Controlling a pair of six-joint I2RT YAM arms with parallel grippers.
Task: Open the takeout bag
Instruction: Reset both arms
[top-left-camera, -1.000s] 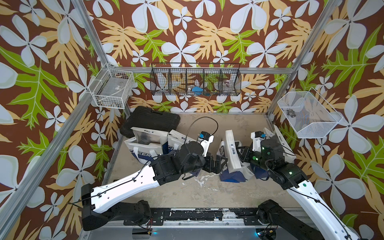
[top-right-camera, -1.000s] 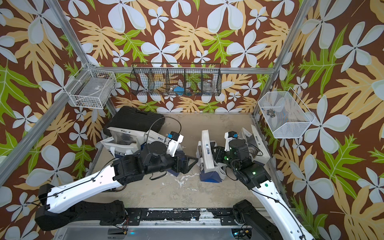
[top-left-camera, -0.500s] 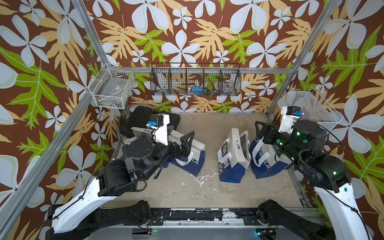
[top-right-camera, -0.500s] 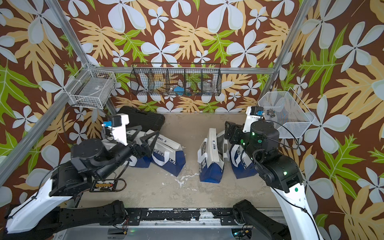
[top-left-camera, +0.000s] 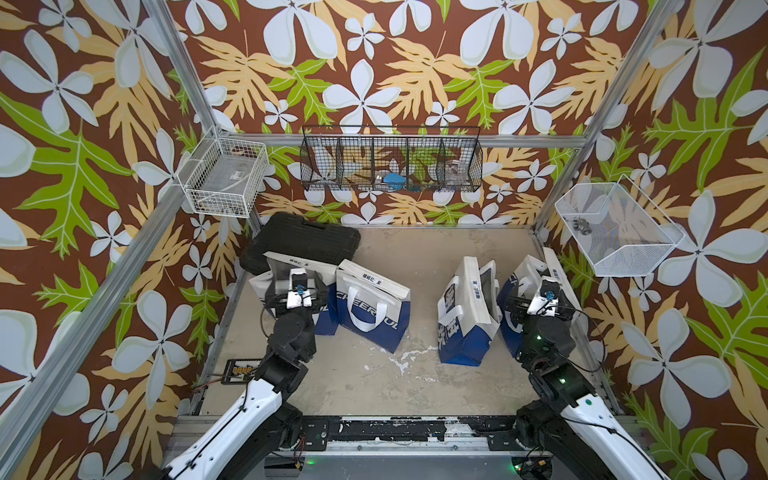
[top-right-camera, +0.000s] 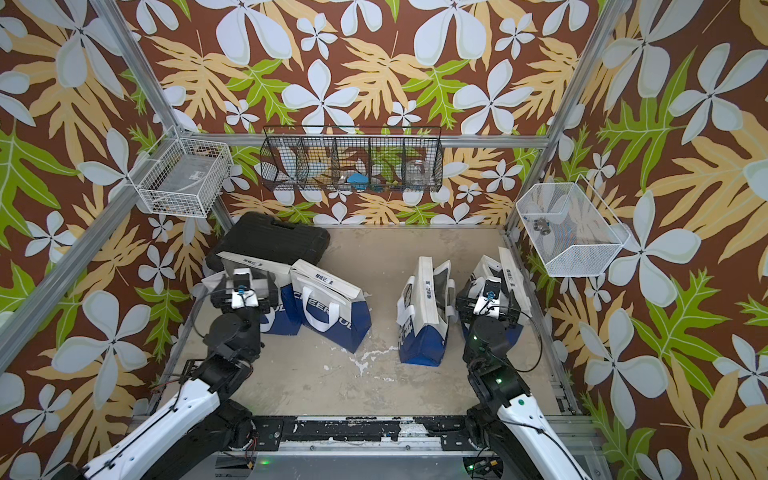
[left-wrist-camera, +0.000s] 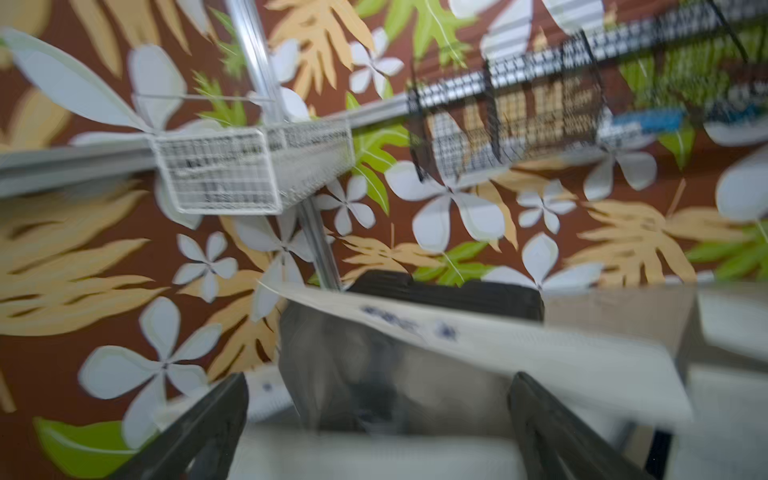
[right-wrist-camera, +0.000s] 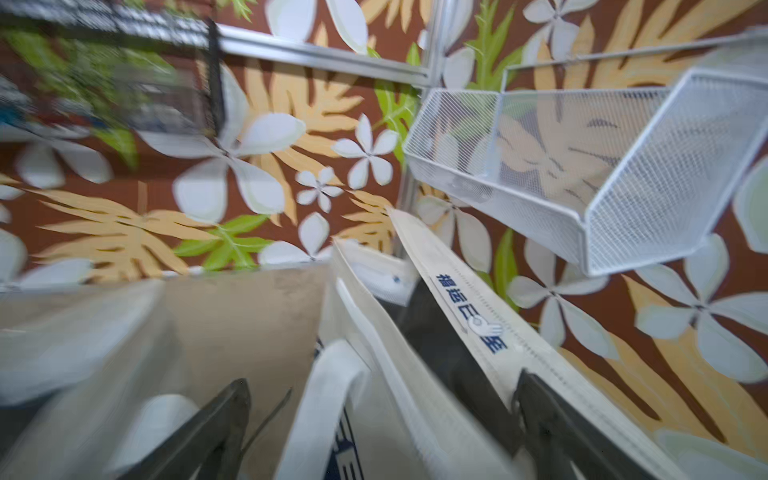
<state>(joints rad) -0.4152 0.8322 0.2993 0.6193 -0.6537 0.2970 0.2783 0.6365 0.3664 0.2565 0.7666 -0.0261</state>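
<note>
Several white-and-blue takeout bags stand on the floor in both top views. The bag right of centre (top-left-camera: 469, 320) (top-right-camera: 424, 316) stands upright with its mouth gaping and no gripper on it. My left gripper (top-left-camera: 296, 291) (top-right-camera: 243, 293) hovers open over the far-left bag (top-left-camera: 266, 286); in the left wrist view the fingers (left-wrist-camera: 224, 415) frame its grey-lined mouth (left-wrist-camera: 374, 374), blurred. My right gripper (top-left-camera: 540, 297) (top-right-camera: 488, 297) is open over the far-right bag (top-left-camera: 519, 274); that bag's white strap (right-wrist-camera: 324, 399) and printed rim (right-wrist-camera: 469, 324) lie between the spread jaws, ungripped.
A closed bag printed CHEERFUL (top-left-camera: 374, 307) leans beside the far-left one. A black case (top-left-camera: 303, 241) lies at the back left. A white wire basket (top-left-camera: 224, 178), a black wire rack (top-left-camera: 390, 162) and a white mesh bin (top-left-camera: 615, 237) hang on the walls.
Both arms have drawn back from the bag right of centre, left arm to the far-left bag, right arm to the far-right one. The right gripper has opened.
</note>
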